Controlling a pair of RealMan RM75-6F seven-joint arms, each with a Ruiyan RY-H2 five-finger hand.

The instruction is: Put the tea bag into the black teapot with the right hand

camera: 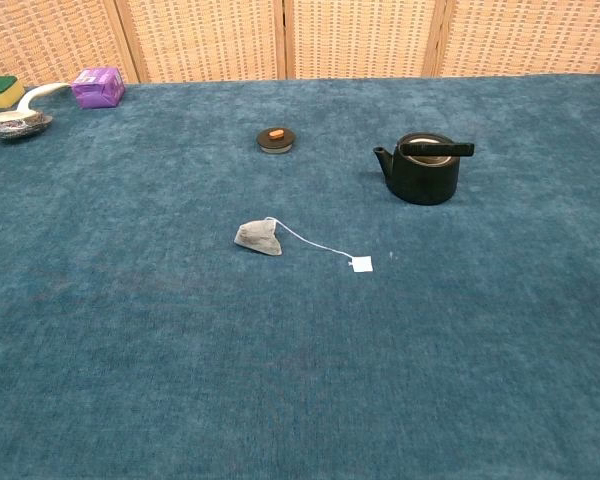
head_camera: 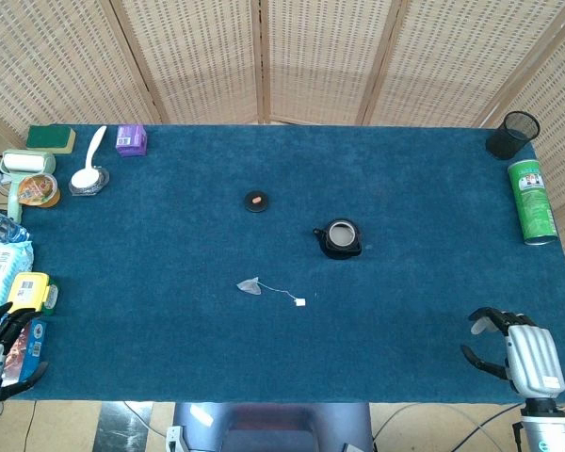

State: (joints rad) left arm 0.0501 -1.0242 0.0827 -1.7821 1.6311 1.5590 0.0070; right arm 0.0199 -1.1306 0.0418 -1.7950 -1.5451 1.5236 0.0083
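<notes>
Tea bag [head_camera: 250,285] lies mid-frame, below-left of lidless black teapot [head_camera: 340,237]. Right hand [head_camera: 510,350] lower right, fingers apart, empty. Left hand [head_camera: 2,341] lower left, state unclear.

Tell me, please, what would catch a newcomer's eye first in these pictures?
Probably the black teapot, open and alone mid-table, with its lid lying apart to its left. Next, the tea bag lying nearer the robot, its string trailing right to a small white tag. After that, the right hand at the table's near right corner, fingers apart and holding nothing, far from the bag.
</notes>
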